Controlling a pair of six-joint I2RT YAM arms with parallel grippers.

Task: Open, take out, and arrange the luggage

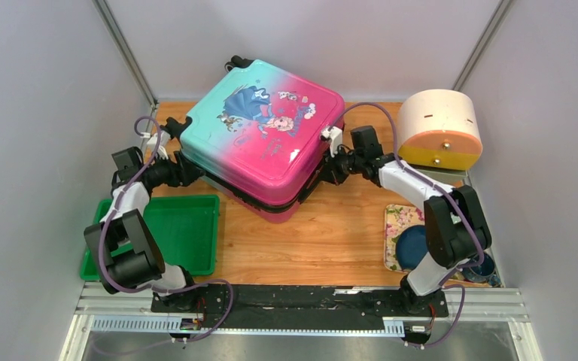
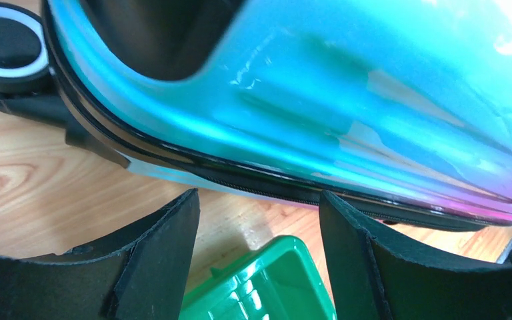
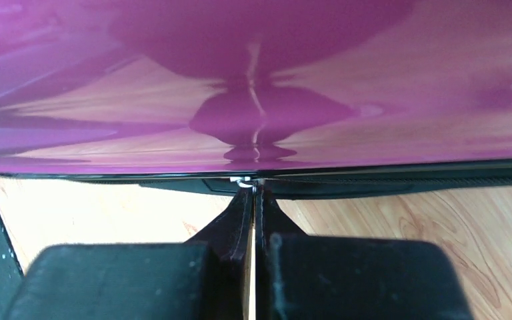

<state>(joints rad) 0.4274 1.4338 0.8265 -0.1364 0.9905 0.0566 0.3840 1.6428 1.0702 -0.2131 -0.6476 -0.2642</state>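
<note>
1 high overview from behind; 2 wrist close-ups sharing the luggage (image 1: 263, 135) seam.

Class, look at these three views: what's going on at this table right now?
Two robot arms are working on the luggage, which lies flat on the wooden table and is not yet opened out. The right gripper is pinched shut at the zipper seam on the pink side, apparently on the small silver zipper pull. The left gripper is open at the teal edge, holding nothing. A green tray sits nearby.
</note>
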